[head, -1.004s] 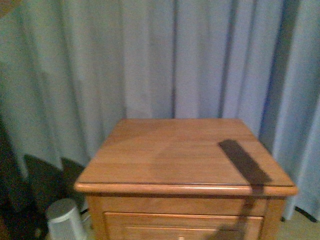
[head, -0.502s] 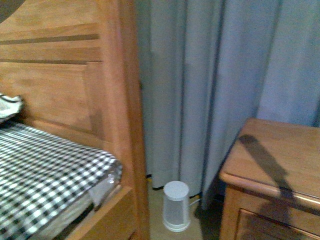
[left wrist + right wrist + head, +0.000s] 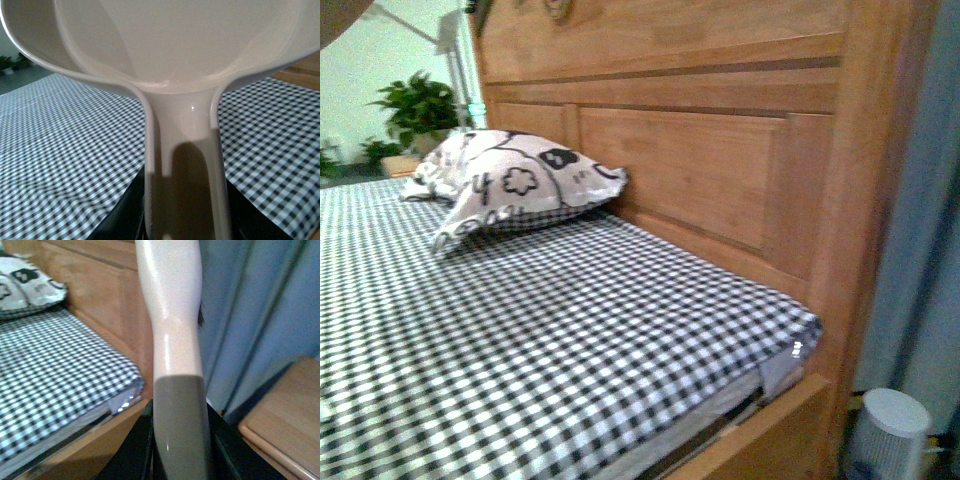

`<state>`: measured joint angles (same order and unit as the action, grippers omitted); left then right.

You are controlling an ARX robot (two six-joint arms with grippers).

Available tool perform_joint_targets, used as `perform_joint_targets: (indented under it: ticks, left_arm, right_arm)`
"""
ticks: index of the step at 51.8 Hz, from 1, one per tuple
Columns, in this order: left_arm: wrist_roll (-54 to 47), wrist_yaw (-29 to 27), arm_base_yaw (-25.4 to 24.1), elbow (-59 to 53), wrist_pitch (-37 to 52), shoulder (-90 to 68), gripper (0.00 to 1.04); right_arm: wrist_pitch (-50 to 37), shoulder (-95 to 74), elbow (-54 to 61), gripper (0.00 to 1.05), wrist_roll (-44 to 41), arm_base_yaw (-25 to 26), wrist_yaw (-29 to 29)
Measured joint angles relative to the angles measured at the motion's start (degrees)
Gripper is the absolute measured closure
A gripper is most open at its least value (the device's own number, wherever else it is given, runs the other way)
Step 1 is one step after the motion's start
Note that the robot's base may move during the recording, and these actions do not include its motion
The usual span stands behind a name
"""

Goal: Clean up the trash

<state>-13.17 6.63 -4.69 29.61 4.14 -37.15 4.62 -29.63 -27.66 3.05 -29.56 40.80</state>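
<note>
Holding dustpan [image 3: 180,50] in our closed left pincer [image 3: 185,212], brush [image 3: 170,315] in closed right pincer [image 3: 180,445], we should search the bed [image 3: 570,330] toward ten o'clock for trash.

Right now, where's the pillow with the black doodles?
In the front view, the pillow lies at the upper left on the checkered bed, right next to the wooden headboard.

A white, black-patterned pillow [image 3: 520,185] is laid on a black-and-white checked sheet [image 3: 540,340], just beside a wooden headboard [image 3: 700,170]. A green potted plant [image 3: 418,105] is seen beyond the pillow, and a small white cylindrical container [image 3: 887,430] is placed on the floor.
</note>
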Motion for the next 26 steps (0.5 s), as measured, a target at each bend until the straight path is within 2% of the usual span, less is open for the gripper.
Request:
perform_joint_targets:
  ticks: [26]
  left_arm:
    - [0.0,-0.3,-0.1,0.0,0.0,0.1,0.79]
  right_arm:
    - [0.0,0.0,0.0,0.83,0.2,-0.1,-0.1]
